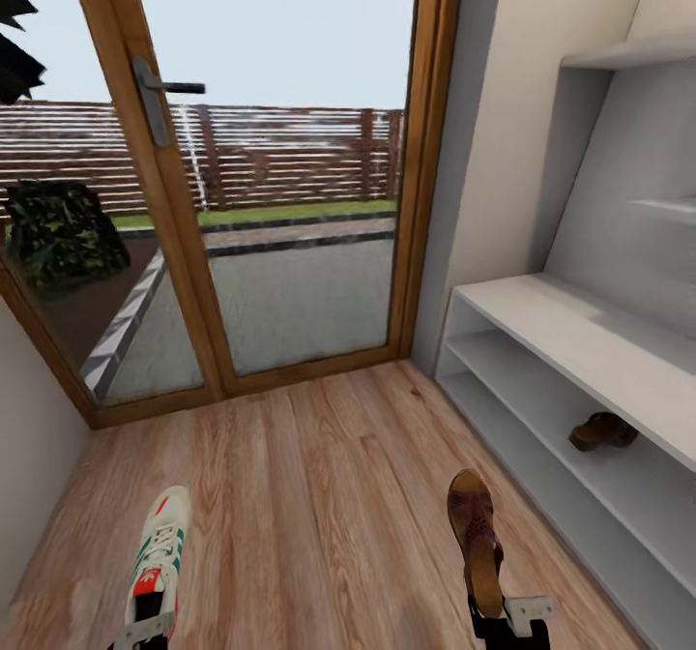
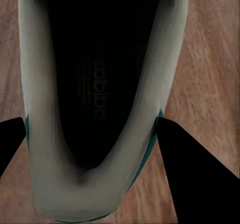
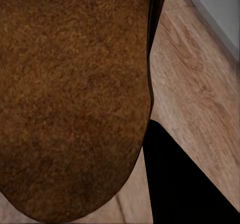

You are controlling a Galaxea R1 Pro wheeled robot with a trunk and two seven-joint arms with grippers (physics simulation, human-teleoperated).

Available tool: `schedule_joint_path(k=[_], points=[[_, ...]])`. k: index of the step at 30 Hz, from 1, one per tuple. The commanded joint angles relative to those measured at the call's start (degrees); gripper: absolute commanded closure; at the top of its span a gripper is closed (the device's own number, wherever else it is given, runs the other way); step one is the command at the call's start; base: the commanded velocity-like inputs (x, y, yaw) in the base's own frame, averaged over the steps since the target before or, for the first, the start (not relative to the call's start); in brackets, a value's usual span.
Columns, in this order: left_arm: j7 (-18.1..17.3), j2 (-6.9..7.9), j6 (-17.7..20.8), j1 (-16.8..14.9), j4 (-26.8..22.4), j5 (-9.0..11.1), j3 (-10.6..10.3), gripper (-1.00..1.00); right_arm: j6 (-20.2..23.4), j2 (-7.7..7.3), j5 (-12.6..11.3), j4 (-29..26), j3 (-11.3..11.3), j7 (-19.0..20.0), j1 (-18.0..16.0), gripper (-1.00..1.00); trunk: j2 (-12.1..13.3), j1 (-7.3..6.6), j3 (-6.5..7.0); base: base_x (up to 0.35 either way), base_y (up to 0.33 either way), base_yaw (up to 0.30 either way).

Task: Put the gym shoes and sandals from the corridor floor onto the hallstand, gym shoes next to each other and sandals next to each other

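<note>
A white gym shoe [image 1: 160,558] with green stripes points away from me at the lower left, my left gripper [image 1: 143,631] shut on its heel. In the left wrist view the shoe's dark opening [image 2: 95,84] sits between the two black fingers [image 2: 192,179]. My right gripper [image 1: 505,623] is shut on the heel end of a brown sandal [image 1: 474,534], whose insole [image 3: 70,99] lies beside one dark finger [image 3: 185,184]. A second brown sandal [image 1: 601,430] rests inside the grey hallstand [image 1: 541,331], on the shelf under its bench top. The other gym shoe is out of view.
The hallstand runs along the right wall, with wall shelves [image 1: 628,52] above it. A glazed wooden door [image 1: 164,244] with a handle closes the corridor ahead. Wood-plank floor [image 1: 319,495] spreads between both arms, and a pale wall [image 1: 24,437] borders the left.
</note>
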Motion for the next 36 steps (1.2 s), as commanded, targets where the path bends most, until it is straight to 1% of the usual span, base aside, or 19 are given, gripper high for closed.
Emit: schedule_joint_path(k=[1, 9, 19, 36], points=[[-0.4, -0.02, -0.2, -0.1, 0.0, -0.5, 0.5, 1.0, -0.2, 0.01, 0.2, 0.1, -0.4, 0.2, -0.1, 1.0, 0.0, 0.02, -0.01, 0.335, 0.123, -0.232], [-0.4, -0.02, -0.2, -0.1, 0.0, -0.6, 0.5, 1.0, -0.2, -0.01, 0.2, 0.1, -0.4, 0.2, -0.1, 1.0, 0.0, 0.02, 0.3, 0.316, 0.127, -0.232], [-0.4, -0.02, -0.2, -0.1, 0.0, -0.6, 0.5, 1.0, -0.2, 0.01, 0.2, 0.1, -0.4, 0.2, -0.1, 1.0, 0.0, 0.02, 0.69, 0.198, 0.072, -0.232], [-0.4, 0.04, -0.2, 0.0, 0.0, -0.6, 0.5, 1.0, -0.2, 0.06, 0.2, 0.1, -0.3, 0.2, -0.1, 1.0, 0.0, 0.02, 1.36, 0.028, 0.004, -0.232]])
